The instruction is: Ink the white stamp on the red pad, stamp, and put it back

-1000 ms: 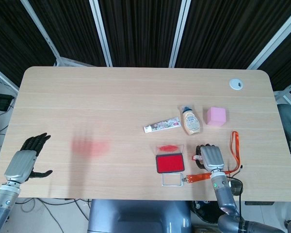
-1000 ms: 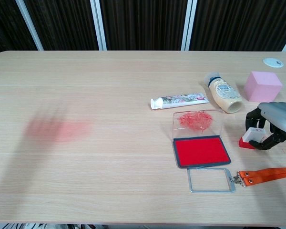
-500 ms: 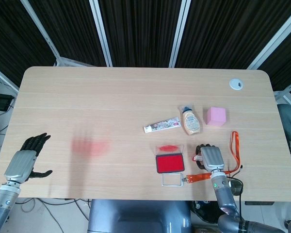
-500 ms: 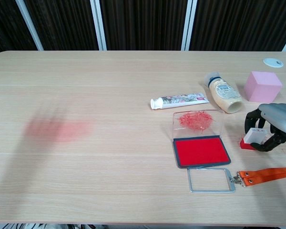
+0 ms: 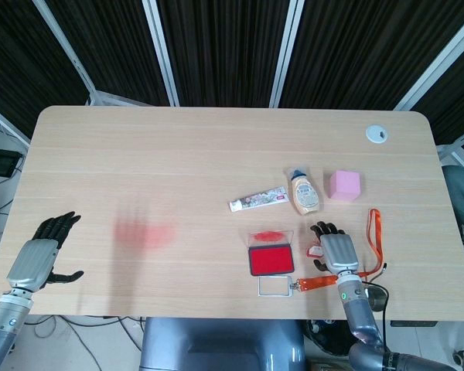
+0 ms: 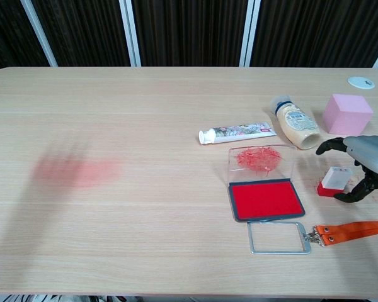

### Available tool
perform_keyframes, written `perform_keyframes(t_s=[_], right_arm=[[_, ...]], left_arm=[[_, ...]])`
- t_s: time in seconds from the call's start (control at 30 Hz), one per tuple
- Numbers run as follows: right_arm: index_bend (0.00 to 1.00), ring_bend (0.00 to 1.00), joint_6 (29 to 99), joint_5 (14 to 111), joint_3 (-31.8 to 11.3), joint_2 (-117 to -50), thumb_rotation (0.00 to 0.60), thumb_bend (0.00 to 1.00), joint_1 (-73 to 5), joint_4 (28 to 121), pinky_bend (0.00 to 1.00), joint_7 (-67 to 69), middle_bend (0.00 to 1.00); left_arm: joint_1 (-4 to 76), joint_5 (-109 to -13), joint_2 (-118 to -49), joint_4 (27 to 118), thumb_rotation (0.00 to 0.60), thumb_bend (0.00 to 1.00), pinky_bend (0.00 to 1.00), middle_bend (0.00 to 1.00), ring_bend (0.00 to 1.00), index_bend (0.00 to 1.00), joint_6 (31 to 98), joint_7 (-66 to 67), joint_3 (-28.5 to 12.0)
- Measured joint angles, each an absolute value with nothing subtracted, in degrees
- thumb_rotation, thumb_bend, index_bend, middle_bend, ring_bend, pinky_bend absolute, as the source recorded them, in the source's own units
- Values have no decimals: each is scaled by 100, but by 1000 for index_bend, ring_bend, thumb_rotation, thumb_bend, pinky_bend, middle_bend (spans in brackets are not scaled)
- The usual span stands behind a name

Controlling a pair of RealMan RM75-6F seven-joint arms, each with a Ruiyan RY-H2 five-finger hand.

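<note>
We note the right robot hand (image 6: 363,165) near the tabletop's (image 6: 145,207) front-right edge, fingers spread, holding nothing; the small white block stamp with red base (image 6: 333,181) stands just beneath it, beside the open red rectangular ink pad (image 6: 265,199). Left robot hand (image 5: 40,253) open, empty.

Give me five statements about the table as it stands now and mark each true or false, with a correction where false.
1. The right hand grips the white stamp. False: its fingers are spread around the stamp, which stands on the table on its own.
2. The red pad lies open, its clear lid raised behind it. True.
3. The pink cube sits left of the toothpaste tube. False: it sits to the tube's right, beyond the squeeze bottle.
4. The left hand holds nothing, its fingers apart. True.
5. The orange lanyard is clipped to a clear badge holder in front of the pad. True.
</note>
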State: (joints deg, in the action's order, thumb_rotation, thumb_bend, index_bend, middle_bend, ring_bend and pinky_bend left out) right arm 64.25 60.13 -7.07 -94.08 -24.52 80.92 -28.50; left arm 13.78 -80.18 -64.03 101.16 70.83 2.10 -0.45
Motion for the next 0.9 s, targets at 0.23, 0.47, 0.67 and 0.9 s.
perform_keyframes(t_s=[0.23,0.47,0.67,0.9], right_arm=[[99,68,6687,6220,-627,-9091,600,232,-2377,8683,268,-2987,59],[98,58,7040,6670,-485,-8615,600,229,-2239,9293,250,-3019,53],[63,40,7634,7435,-289,-7877,600,203,-1952,9731,240,-2766,38],[0,0,8697,8471,58,-6998,600,115,-1325,9761,199,-2196,0]], left_arm=[[1375,-8035,-6404,10120,600,11,0,0,0,0,7091,216,-39],[1364,-8064,-6399,10111,600,11,0,0,0,0,7127,187,-44],[1354,-8142,-6409,10068,600,11,0,0,0,0,7194,214,-40],[1333,-8199,-6464,9971,600,12,0,0,0,0,7297,390,-47]])
